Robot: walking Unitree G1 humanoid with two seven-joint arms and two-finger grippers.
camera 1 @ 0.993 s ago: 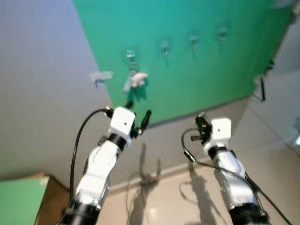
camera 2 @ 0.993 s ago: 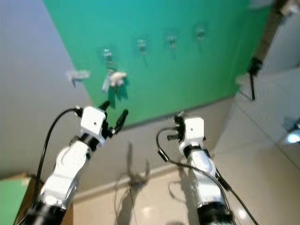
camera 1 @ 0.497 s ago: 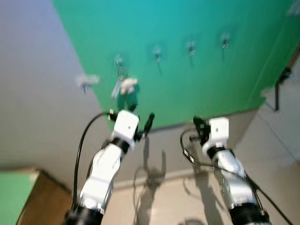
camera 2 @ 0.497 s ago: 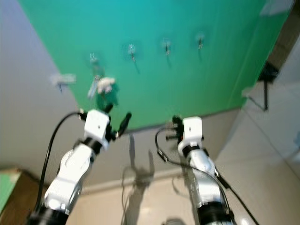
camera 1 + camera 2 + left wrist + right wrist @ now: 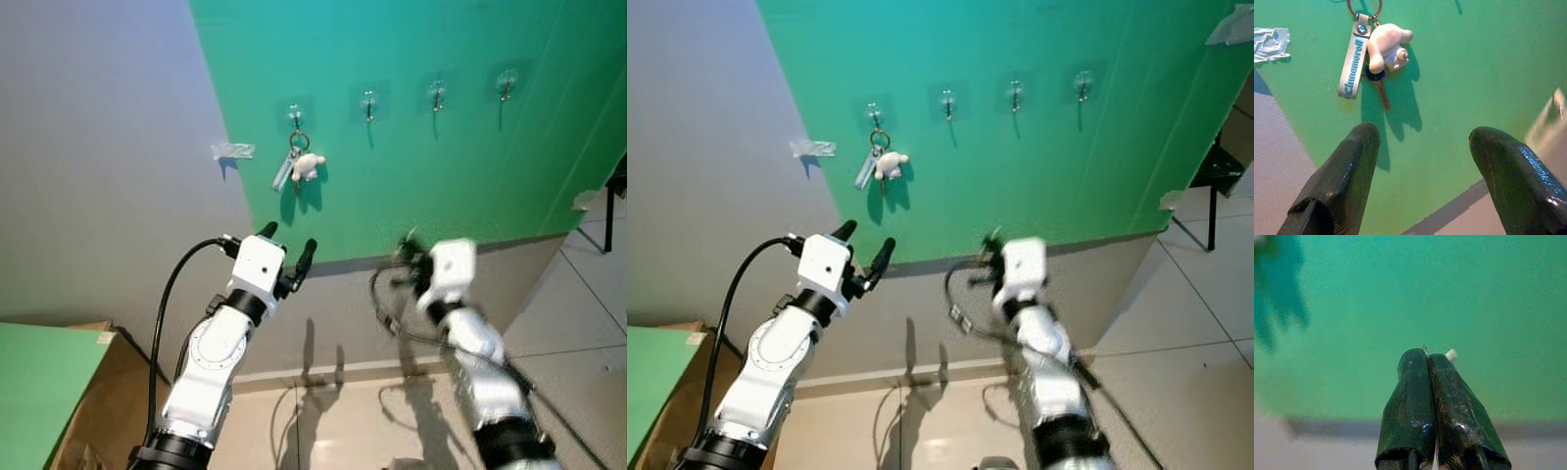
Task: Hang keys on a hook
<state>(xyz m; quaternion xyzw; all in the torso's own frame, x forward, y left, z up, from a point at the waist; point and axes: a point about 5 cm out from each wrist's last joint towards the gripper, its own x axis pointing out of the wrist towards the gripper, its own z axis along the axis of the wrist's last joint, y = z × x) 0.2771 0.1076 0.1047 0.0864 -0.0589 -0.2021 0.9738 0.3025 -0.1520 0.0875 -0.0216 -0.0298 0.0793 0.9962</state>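
While left gripper [image 5: 287,257] gapes, keys [image 5: 298,168] hang above, apparently hooked.

Looks like a staged test room, not a lived-in home: green backdrop wall [image 5: 411,147] with four stick-on hooks [image 5: 369,99], tiled floor [image 5: 578,333], cardboard box [image 5: 88,411] in the corner.

My wall [image 5: 421,176] is green beside grey. The keys [image 5: 1371,54] carry a white charm and silver-blue strap. My fingers [image 5: 1347,181] are black.
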